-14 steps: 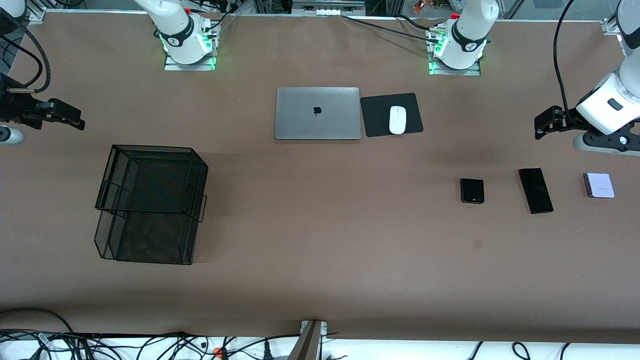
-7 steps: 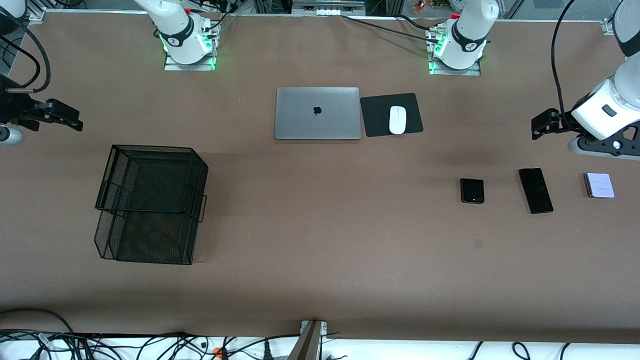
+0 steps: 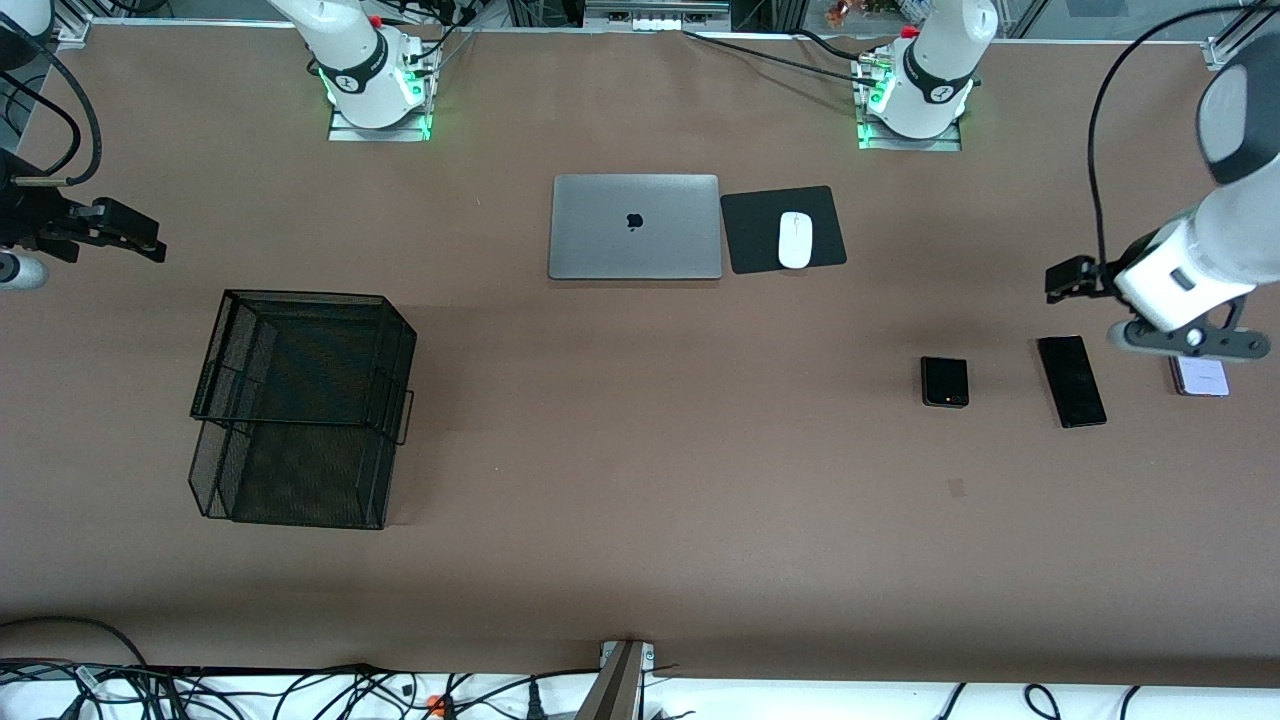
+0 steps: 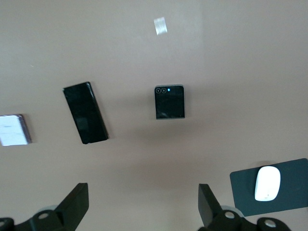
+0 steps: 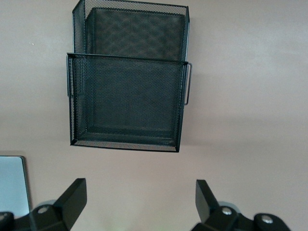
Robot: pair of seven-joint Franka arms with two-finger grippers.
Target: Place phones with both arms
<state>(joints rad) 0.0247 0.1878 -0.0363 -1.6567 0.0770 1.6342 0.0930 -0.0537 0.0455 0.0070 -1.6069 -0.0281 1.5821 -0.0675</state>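
Observation:
Three phones lie in a row toward the left arm's end of the table: a small squarish black one, a long slim black slab and a pale lavender one, which the left arm's wrist partly covers in the front view. My left gripper hangs open and empty over the table close to the long slab. My right gripper is also open and empty, up in the air at the right arm's end of the table near the mesh tray.
A black two-tier wire mesh tray stands toward the right arm's end. A closed grey laptop lies mid-table near the bases, beside a white mouse on a black pad.
The left arm has swung down toward the phones, and its wrist now overlaps the lavender phone in the front view. The right gripper has barely shifted. The phones have not moved.

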